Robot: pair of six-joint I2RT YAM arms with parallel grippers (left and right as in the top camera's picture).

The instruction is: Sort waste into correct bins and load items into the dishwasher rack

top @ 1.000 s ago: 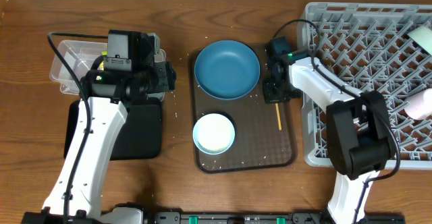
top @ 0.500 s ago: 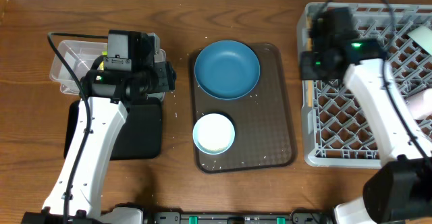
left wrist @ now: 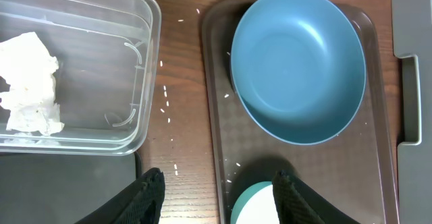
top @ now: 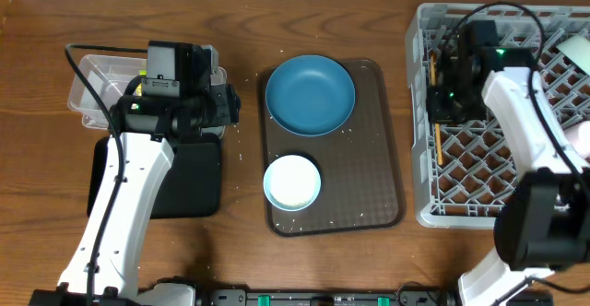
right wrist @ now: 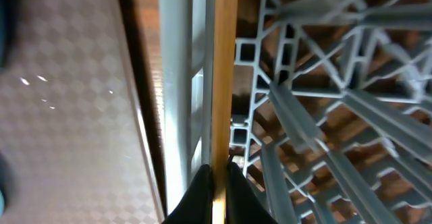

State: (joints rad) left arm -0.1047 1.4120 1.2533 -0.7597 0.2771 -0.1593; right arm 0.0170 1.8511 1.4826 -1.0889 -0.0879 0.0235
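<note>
My right gripper [top: 441, 99] is shut on a thin wooden chopstick [right wrist: 223, 69], held over the left edge of the light-grey dishwasher rack [top: 516, 177]; the stick also shows in the overhead view [top: 436, 112]. The rack's wall [right wrist: 177, 82] lies just left of it. My left gripper [left wrist: 217, 193] is open and empty over the table between the black tray [top: 189, 182] and the brown tray. The dark-blue dish [top: 310, 94] and the mint-green bowl [top: 292, 182] sit on the brown tray. A white tissue scrap [left wrist: 28, 82] lies in the clear tub [left wrist: 128, 96]. Rice grains [left wrist: 165, 92] dot the table.
The brown serving tray [top: 364, 172] lies between the arms. A mint-green bowl [top: 578, 52] and a pink bowl [top: 573, 143] sit at the rack's right side. Rice grains are scattered on the brown tray too.
My right gripper lifted the chopstick off the brown tray and carried it right, over the rack's left edge. The left arm has not moved.
</note>
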